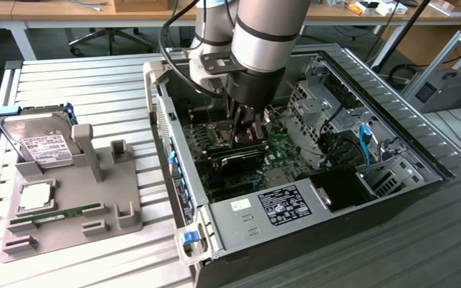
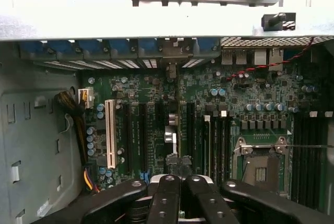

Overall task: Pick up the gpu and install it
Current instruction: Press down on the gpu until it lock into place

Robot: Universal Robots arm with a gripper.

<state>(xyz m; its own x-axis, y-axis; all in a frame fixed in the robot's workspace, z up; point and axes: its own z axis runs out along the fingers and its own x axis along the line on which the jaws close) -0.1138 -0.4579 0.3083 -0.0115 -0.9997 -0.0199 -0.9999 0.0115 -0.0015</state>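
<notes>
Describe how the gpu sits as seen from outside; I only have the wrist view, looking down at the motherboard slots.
Observer: The gpu stands on edge on the motherboard inside the case, directly under the shut gripper.
Operator: Report what sits outside the case.
Observer: A grey holder at the exterior view's left carries a hard drive, propped upright.
Operator: List anything else on it.
Observer: A green memory stick stands on its long edge in it.
</notes>
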